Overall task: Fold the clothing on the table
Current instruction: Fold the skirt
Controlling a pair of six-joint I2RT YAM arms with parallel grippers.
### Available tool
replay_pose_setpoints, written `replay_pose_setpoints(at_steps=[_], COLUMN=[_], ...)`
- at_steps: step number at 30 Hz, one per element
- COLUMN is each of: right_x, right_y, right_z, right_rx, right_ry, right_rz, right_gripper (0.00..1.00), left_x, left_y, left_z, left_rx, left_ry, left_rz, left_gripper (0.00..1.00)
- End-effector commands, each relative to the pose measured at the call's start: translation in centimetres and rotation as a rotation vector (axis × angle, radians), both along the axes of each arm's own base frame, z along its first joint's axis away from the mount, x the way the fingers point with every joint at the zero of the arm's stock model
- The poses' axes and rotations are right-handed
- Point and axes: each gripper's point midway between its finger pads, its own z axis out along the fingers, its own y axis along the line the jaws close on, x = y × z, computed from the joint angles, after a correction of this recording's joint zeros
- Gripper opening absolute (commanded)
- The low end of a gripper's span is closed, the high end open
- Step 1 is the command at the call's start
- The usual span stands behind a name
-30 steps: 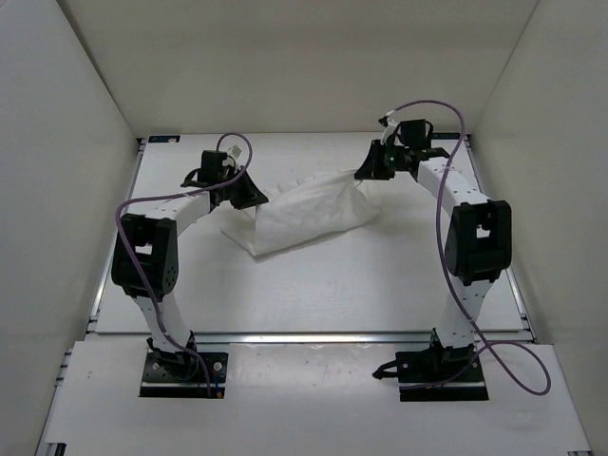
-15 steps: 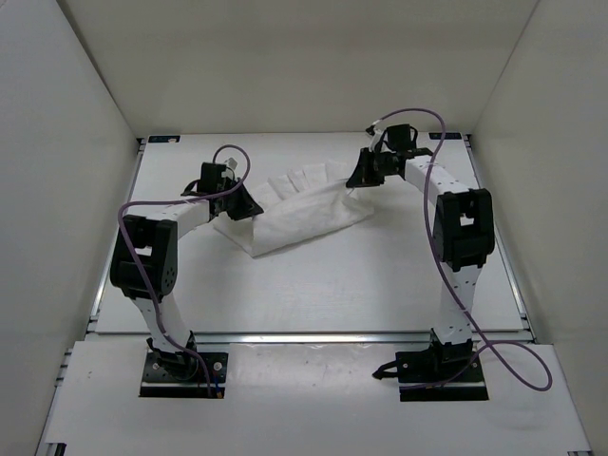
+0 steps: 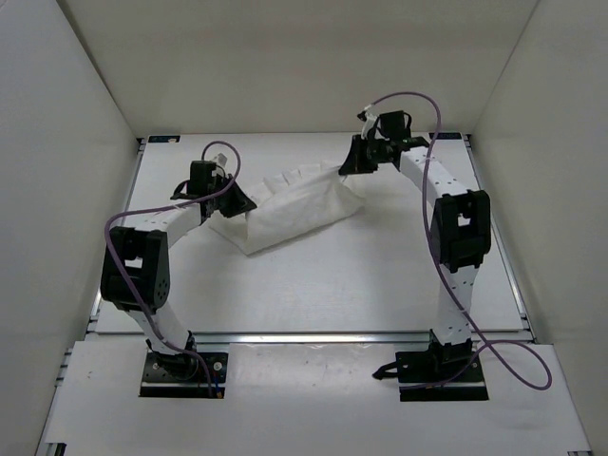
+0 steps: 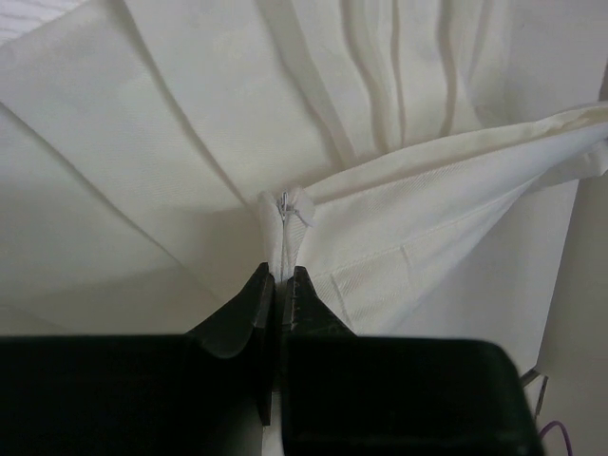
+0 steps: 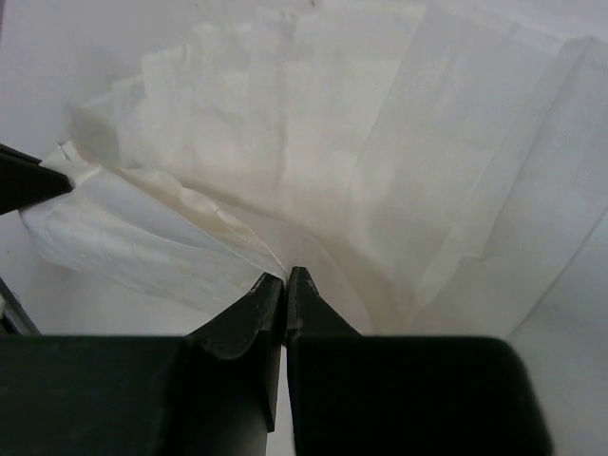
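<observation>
The left tool [image 4: 281,283] is clenched on a narrow upstanding fold of the clothing [image 4: 380,123]; its wrist view shows white cloth pinched between the two black tips, with a short thread end just above them. The right tool [image 5: 284,278] is clenched too, its tips pressed together on a thin edge of the clothing [image 5: 380,142], which fans away from them toward 12 o'clock in pleat-like ridges.

From above, the left tool [image 3: 236,201] holds the clothing [image 3: 299,204] at its 9 o'clock end and the right tool [image 3: 347,166] at its 2 o'clock end. The cloth is raised at both held points and stretched nearly straight between them, its lower part hanging toward the desk [image 3: 361,275]. It lies on the far half of the desk, a little toward 12 o'clock from the middle.

The step in hand looks like a two-point lift for a fold. The next move likely calls for carrying both held ends together, evenly, so the pleats do not bunch, then laying them over the resting part.

No container shows in any view.
</observation>
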Motion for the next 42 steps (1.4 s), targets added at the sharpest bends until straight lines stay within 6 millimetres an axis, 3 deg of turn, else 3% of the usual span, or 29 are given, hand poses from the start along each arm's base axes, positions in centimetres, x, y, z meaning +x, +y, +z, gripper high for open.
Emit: replay_pose_setpoints(at_steps=[1,6,9,13,18,21,23,26,29,30,32,35,39,42], right_x=[5.9,12.0,13.6,13.1,11.6,10.6,9.8,7.5,2.9,2.1,-2.1,-7.3,-14.3,-16.9], right_y=[-0.6,-1.0,-1.9,-2.2,-2.2,-4.8,-6.7,-8.8,-10.5,-11.3,-11.0,-10.9,-9.0,-9.2], right_z=[6.5,8.5,7.3,3.3,5.3,6.9,9.5,13.6,17.1,17.8,17.8,16.4,11.6,7.8], right_rx=[0.028,0.070,0.122,0.059,-0.029,-0.121,-0.170,-0.220,-0.301,-0.355,-0.395,-0.240,-0.151,-0.148], right_ry=[-0.223,-0.266,-0.244,-0.148,-0.186,-0.204,-0.253,-0.317,-0.397,-0.432,-0.500,-0.491,-0.386,-0.288], right_rz=[-0.062,-0.141,-0.179,-0.177,-0.150,-0.192,-0.215,-0.252,-0.290,-0.313,-0.316,-0.343,-0.289,-0.308], right_gripper=[0.00,0.00,0.00,0.00,0.00,0.00,0.00,0.00,0.00,0.00,0.00,0.00,0.00,0.00], left_x=[1.9,4.1,4.8,4.7,3.4,2.3,1.5,-0.1,-1.7,-3.0,-4.7,-7.5,-11.4,-13.2], left_y=[2.6,4.5,6.2,6.8,4.5,1.8,0.8,-0.5,-1.9,-2.5,-3.2,-4.5,-5.2,-4.3], left_z=[3.3,4.0,3.0,2.0,1.8,2.0,2.5,3.8,4.9,5.1,4.8,5.5,6.4,5.6], left_rx=[0.017,0.035,0.121,0.138,0.138,0.122,0.145,0.168,0.177,0.172,0.209,0.240,0.182,0.157], left_ry=[-0.087,-0.116,-0.090,-0.056,-0.083,-0.072,-0.102,-0.143,-0.179,-0.166,-0.149,-0.178,-0.172,-0.146], left_rz=[0.093,0.227,0.334,0.356,0.219,0.059,-0.038,-0.151,-0.267,-0.313,-0.388,-0.461,-0.465,-0.436], left_gripper=[0.00,0.00,0.00,0.00,0.00,0.00,0.00,0.00,0.00,0.00,0.00,0.00,0.00,0.00])
